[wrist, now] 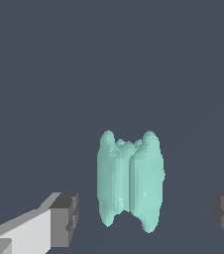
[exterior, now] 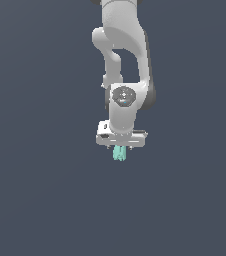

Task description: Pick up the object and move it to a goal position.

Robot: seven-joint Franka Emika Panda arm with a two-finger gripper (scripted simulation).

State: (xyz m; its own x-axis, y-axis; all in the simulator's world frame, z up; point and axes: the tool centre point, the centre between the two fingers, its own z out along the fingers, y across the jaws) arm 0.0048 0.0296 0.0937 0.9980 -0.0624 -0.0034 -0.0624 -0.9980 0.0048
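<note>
Sits between the two dark pads [wrist: 64, 218] of the jaws [wrist: 148, 218], the object [wrist: 130, 181], with clear gaps on both sides in the wrist view. Spread wide, those jaws, holding nothing yet. In the exterior view, hangs just under the white gripper [exterior: 120, 150], the mint-green piece [exterior: 119, 153], directly below the hand and much narrower than it. Cannot tell from either view whether resting on a surface or not: only a flat, dark grey backdrop all around, no visible counter edge or corner to place it by.

Looks rigid and light, judging by small size and blocky form. Upright, with vertical ridges and a groove down the middle, lumpy ends at both extremes. Surface appears smooth and faintly glossy, so possibly a little slippery. Probably not fragile.

Best hold likely across the mid-height of the body, pads pressing the two broad outer flanks, away from the knobbly ends where contact would be uneven. Considerable closing needed before contact. Risk of twisting if the pads meet a ridge off-centre.

No brand, label or writing legible anywhere on object or arm.
</note>
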